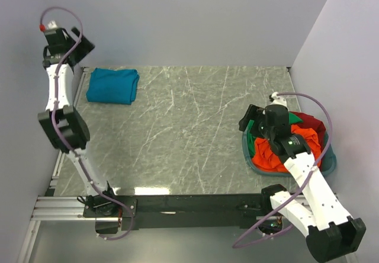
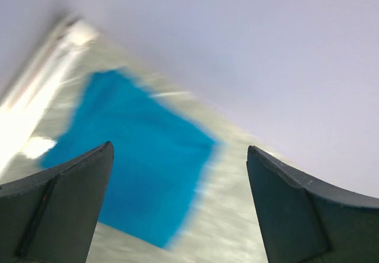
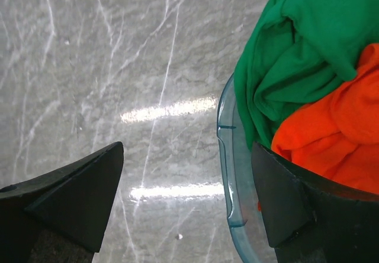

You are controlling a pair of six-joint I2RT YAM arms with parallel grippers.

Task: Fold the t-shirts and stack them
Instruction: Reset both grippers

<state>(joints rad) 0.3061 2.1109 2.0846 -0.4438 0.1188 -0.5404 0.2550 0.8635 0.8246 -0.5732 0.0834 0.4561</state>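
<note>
A folded teal-blue t-shirt (image 1: pixel 112 86) lies flat at the table's far left; the left wrist view shows it blurred (image 2: pixel 130 162) below the fingers. My left gripper (image 1: pixel 84 44) (image 2: pixel 179 147) is raised above and behind it, open and holding nothing. Several crumpled t-shirts fill the basket (image 1: pixel 330 160) on the right: orange-red (image 1: pixel 278 153) (image 3: pixel 337 132), green (image 1: pixel 253 137) (image 3: pixel 284 55) and dark red (image 1: pixel 311 122). My right gripper (image 1: pixel 251 121) (image 3: pixel 188 146) hangs open over the basket's left rim (image 3: pixel 228 156), one finger over the table, the other over the shirts.
Grey marble tabletop (image 1: pixel 189 127) lies between the folded shirt and the basket. Plain walls close in the back and both sides. A metal rail (image 1: pixel 65 207) runs along the near edge by the arm bases.
</note>
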